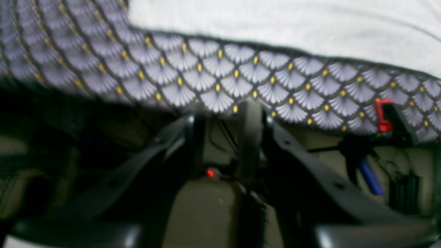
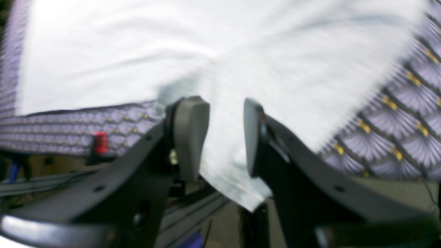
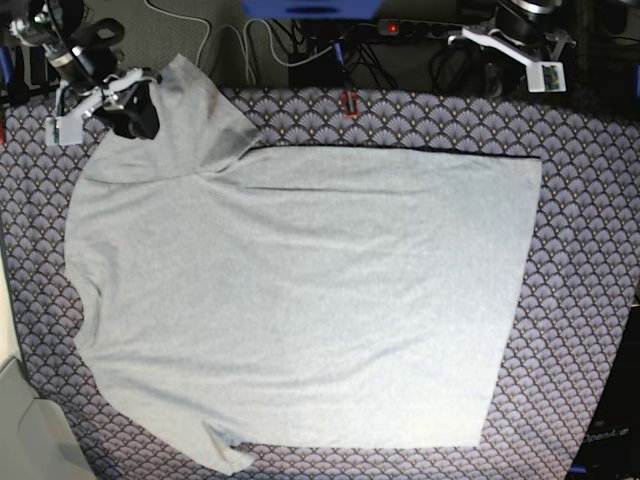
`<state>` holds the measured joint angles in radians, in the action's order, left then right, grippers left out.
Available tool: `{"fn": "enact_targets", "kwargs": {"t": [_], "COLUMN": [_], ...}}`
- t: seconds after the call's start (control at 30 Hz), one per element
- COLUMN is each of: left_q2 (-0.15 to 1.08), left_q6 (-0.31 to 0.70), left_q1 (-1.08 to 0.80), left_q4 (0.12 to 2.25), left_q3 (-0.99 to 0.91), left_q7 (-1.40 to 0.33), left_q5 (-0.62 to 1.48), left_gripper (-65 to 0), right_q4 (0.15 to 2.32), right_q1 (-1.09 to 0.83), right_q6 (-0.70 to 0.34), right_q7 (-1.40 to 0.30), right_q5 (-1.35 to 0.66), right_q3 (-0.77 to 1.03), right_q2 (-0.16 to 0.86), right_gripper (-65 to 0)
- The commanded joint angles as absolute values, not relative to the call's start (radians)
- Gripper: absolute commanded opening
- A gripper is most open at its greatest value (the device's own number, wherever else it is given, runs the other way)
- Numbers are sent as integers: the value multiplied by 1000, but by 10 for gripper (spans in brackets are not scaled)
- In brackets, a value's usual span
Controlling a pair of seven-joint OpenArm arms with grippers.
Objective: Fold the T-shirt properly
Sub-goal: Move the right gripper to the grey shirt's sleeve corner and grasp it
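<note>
T-shirt [image 3: 300,300]: we see it spread flat on the tablecloth [image 3: 580,250], covering most of the desk.
Sleeve [image 2: 234,165]: it lies below the parted fingers of the right pincer [image 2: 225,134]; they do not touch it.
Left pincer [image 1: 227,113]: fingers apart, empty, at the tablecloth's edge, off the T-shirt.

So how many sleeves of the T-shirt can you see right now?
2. One sleeve lies at the far edge of the T-shirt, beside the right gripper. The other sleeve lies at the near edge, on the tablecloth.
</note>
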<state>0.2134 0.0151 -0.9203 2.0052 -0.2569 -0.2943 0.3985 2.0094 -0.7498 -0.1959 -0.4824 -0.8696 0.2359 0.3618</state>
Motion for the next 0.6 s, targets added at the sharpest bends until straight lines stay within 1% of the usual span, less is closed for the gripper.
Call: {"fn": "enact_targets", "kwargs": {"t": [0.0,0.13,0.23,0.3,0.4,0.5,0.57], "left_q2": [219,219,223,223,223,223,223], "left_q6": [4,4,5,5,5,5,5], "left_q1": [-914,-845,-816,-796,-773,-763,-751], "left_q4": [2023,2023,2023,2023,2022,2022,2022], "left_q3": [-300,-400,-460,-487,-493,-489,-487], "left_q7": [-289,-417,-487,-521,-542,-545,-562], "left_q5": [414,507,564,582,578,576,576], "left_gripper": [-487,-487,-487,-487,-487,-486,-486], "right_q4": [2023,2006,1979,1959,1939,1903,1851], "right_q1": [-733,-639,-578,-553,-539,-539,-538], "right_q6": [-216,-232,-311,-325,-329,-378,-392], "right_q7": [-493,-630,-746,-806,-849,-865,-869], "right_q5": [-894,-900,-900,-900,-900,-900,-900], "right_q3": [255,335,406,464,510,516,519], "right_q2": [360,321,291,272,248,239,237], "right_gripper": [-427,-425,-425,-425,-425,-425,-425]}}
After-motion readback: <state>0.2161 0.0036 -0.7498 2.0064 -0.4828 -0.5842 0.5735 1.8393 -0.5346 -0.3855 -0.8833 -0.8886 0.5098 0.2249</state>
